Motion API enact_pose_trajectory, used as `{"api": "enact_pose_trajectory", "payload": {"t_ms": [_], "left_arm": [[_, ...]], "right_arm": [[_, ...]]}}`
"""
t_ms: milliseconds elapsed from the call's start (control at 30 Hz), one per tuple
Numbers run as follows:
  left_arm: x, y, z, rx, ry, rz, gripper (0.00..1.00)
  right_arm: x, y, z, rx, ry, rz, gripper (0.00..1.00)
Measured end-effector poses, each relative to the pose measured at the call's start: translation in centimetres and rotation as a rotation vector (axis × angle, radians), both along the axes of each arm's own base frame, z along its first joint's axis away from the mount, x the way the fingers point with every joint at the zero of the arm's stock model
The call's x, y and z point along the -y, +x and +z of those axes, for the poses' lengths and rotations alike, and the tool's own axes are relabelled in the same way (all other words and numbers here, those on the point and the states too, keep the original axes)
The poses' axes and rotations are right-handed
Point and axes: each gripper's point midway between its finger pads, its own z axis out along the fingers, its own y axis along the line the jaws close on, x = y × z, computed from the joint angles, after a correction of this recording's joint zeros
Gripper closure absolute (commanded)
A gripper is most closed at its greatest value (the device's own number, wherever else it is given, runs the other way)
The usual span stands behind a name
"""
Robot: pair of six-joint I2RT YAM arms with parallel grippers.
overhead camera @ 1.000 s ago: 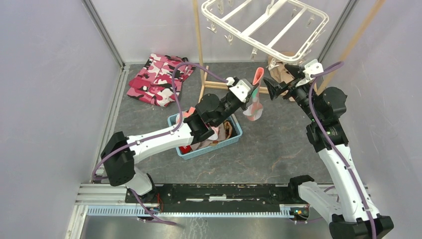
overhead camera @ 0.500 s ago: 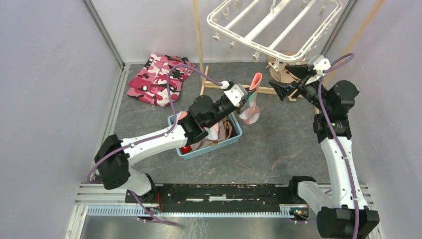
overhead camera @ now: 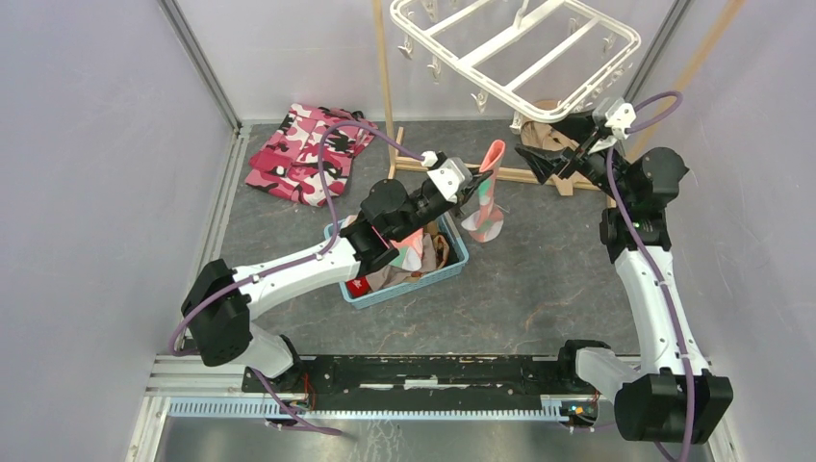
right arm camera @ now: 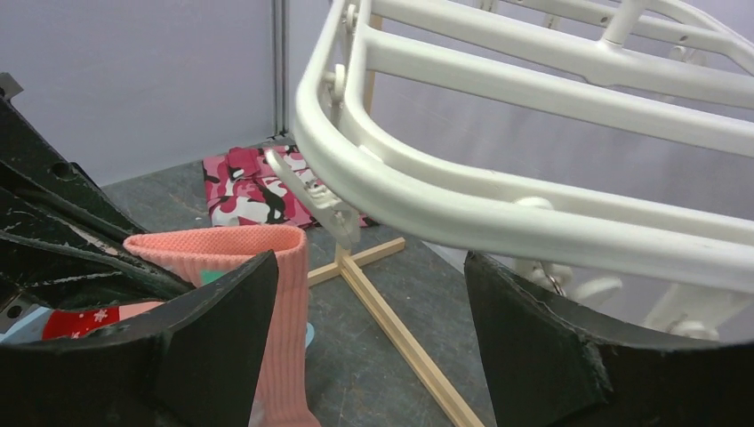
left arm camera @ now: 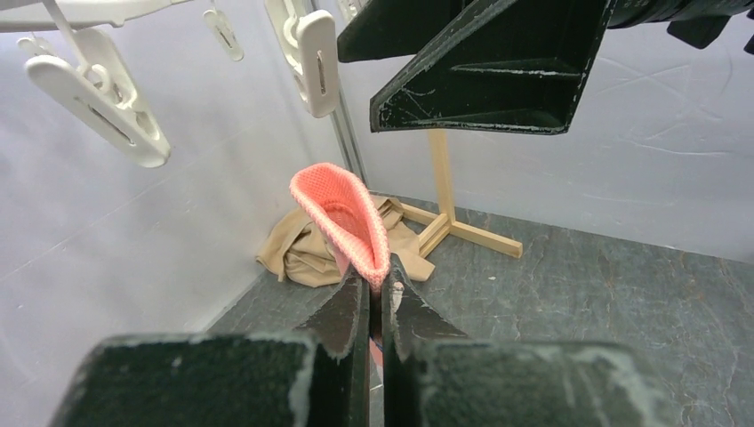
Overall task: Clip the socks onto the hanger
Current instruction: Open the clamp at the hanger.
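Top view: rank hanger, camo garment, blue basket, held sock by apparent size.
1. hanger: largest, though it hangs raised, nearer the camera.
2-3. camo garment and blue basket: look alike; the left arm covers part of the basket, so unranked.
4. sock: smallest.

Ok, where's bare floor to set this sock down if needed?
Widest bare floor lies between the basket and the right arm. A smaller patch sits between camouflage garment and basket. Crowded under the hanger: wooden stand, tan cloth.
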Motion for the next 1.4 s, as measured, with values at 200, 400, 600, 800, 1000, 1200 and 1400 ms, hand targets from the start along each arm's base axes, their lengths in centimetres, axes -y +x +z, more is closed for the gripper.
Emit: {"api": "enact_pose_trajectory", "payload": {"t_ms": [200,400,600,800,1000,1200,1400], "left_arm": [[-0.3,0.5,0.2,0.001,-0.009,-0.007,0.98],[-0.4,1.0,0.1,0.000,-0.015,-0.014,0.98],[-0.1,1.0,-0.4,-0.007,-0.010,-0.030,0.98],[-0.1,0.9,-0.4,-0.009,-0.011,-0.038,0.98],[0.0,0.9,-0.4,-0.010,-0.012,-0.041,0.98],[0.0,0.8,-0.5,-0.009,-0.010,-0.047,0.98],[0.2,0.8,-0.8,-0.012,-0.005,-0.053,0.98]], "right_arm": [[-1.7,-0.3,0.2,0.016,-0.003,0.048,0.18],[-2.9,-0.8,0.8,0.037,0.001,0.072,0.18],[-3.0,-0.6,1.6,0.066,0.019,0.051,0.17],[-3.2,-0.6,2.5,0.091,0.048,0.046,0.17],[-4.1,-0.7,2.9,0.104,0.068,0.067,0.19],[-4.7,-0.8,3.1,0.098,0.087,0.077,0.22],[-4.9,-0.7,3.3,0.093,0.104,0.068,0.24]]}}
